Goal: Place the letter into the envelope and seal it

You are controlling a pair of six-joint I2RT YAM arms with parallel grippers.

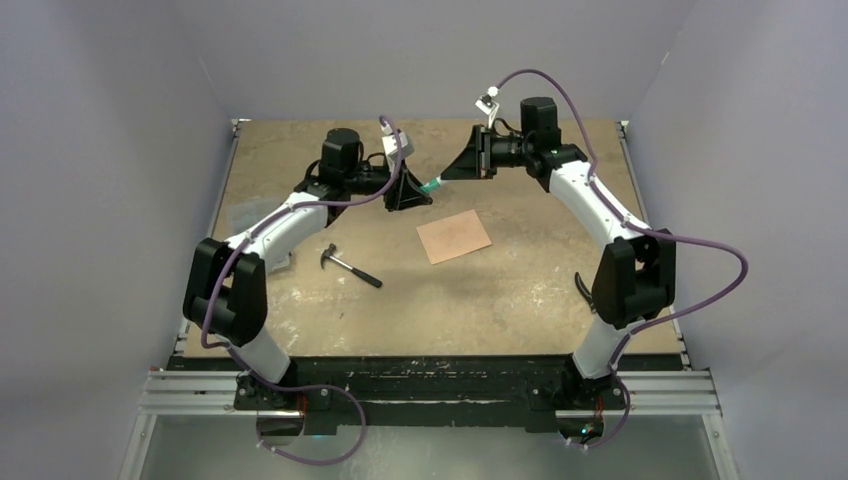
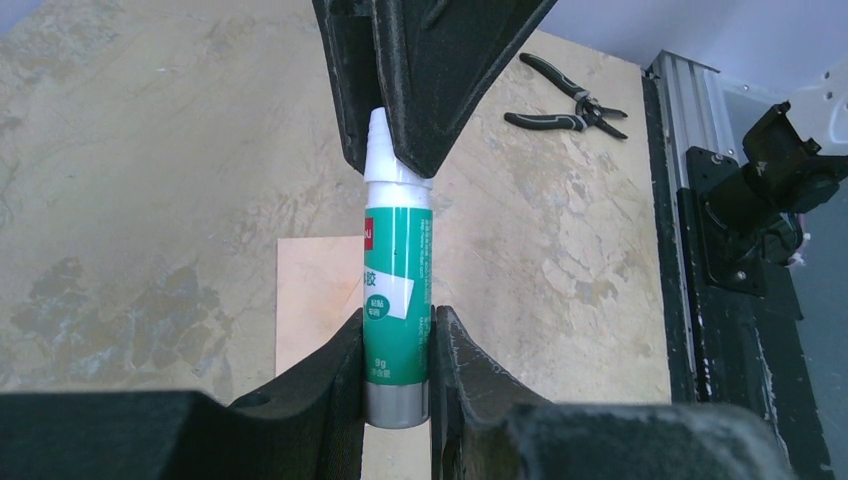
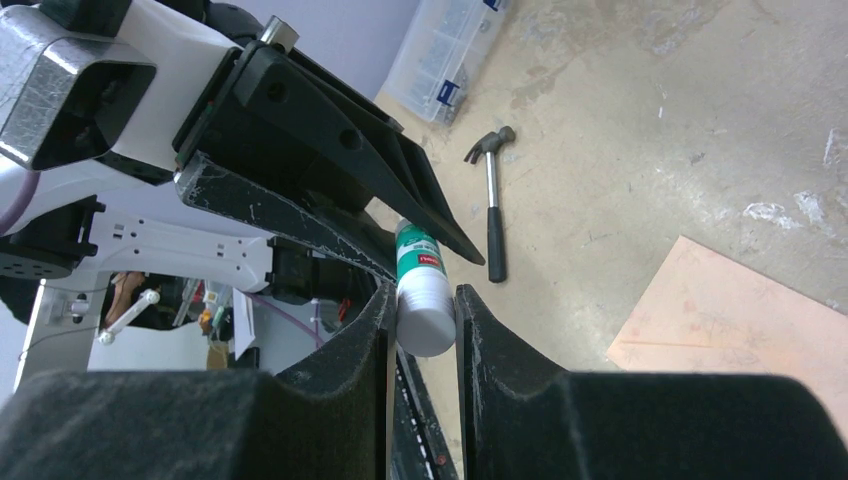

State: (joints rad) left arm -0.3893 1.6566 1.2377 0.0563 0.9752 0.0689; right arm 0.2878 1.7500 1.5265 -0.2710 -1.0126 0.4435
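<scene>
Two-handedly clamping glue stick (image 2: 397, 260), left gripper (image 2: 397, 320) closed around body, right gripper (image 3: 425, 293) closed around two-o'clock cap, presumably for uncapping.

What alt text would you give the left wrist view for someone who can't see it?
A green-and-white glue stick is held above a tan table, the left gripper clamping its silver base and the right gripper pinching its white cap. A salmon-pink paper lies beneath it, and black pliers lie at upper right.
</scene>
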